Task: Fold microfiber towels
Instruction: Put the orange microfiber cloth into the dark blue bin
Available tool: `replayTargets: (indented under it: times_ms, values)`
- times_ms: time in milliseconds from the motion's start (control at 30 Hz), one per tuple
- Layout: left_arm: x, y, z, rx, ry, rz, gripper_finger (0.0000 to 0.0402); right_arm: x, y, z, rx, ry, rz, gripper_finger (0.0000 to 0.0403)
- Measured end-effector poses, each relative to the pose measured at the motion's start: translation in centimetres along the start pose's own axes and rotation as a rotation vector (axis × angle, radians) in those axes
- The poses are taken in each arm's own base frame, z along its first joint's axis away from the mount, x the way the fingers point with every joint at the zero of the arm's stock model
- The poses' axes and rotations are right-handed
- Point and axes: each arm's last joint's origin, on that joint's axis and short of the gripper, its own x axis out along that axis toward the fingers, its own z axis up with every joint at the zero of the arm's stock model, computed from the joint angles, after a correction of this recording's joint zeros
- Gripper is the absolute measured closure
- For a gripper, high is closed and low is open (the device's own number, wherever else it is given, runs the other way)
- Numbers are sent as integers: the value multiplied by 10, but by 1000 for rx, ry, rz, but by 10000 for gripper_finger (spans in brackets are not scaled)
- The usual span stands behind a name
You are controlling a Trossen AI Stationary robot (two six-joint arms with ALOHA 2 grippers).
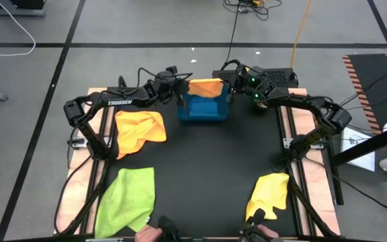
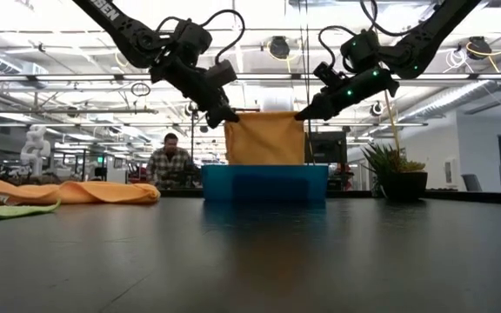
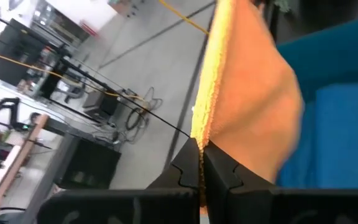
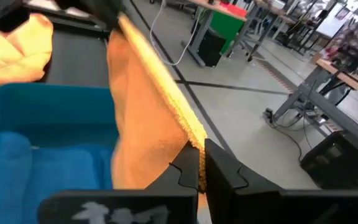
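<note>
An orange microfiber towel (image 1: 205, 87) hangs between my two grippers over the far side of the blue tray (image 1: 203, 109); it also shows in the low view (image 2: 265, 139). My left gripper (image 2: 230, 122) is shut on its left top corner, my right gripper (image 2: 301, 116) on its right top corner. A folded blue cloth (image 4: 17, 165) lies inside the tray. Another orange towel (image 1: 140, 131) lies crumpled on the table's left, a lime green towel (image 1: 127, 195) at near left, a yellow towel (image 1: 269, 193) at near right. My left gripper pinches the towel's top edge at its left corner (image 3: 199, 134) between its two fingertips, slanting down from the left. The towel hangs below, its top edge drawn straight, its lower part inside the tray. My right gripper pinches the top edge at the right corner (image 4: 194, 138) between its two fingertips, slanting down from the right. The towel hangs upright below the fingers, lower end in the tray.
A potted plant (image 2: 393, 172) stands at the table's far right. Hands of a person (image 1: 152, 232) show at the near edge. A person sits in the room behind the table (image 2: 170, 161). The dark mat's middle (image 1: 207, 168) is bare.
</note>
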Motion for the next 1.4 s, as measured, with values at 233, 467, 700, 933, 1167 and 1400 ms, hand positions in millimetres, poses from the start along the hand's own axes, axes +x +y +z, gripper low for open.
replayTargets:
  times_ms: [233, 467, 700, 933, 1167, 1400]
  values:
    - [16, -16, -13, 15, 46, -59, 400, 2, 3, -13, 2, 92, 50, 403]
    - [28, -38, -21, 52, 101, -127, 400, 5, 14, -25, 23, 175, 159, 403]
    - [20, -51, -13, 91, 92, -213, 399, 2, 32, -29, 56, 230, 323, 403]
    - [14, -69, -15, 95, 113, -388, 384, 0, 52, -28, 78, 264, 470, 396]
    - [9, -82, -8, 105, 82, -469, 305, -1, 66, -24, 72, 266, 545, 329]
    - [-3, -74, 5, 78, 82, -395, 203, -2, 67, -21, 85, 264, 540, 250]
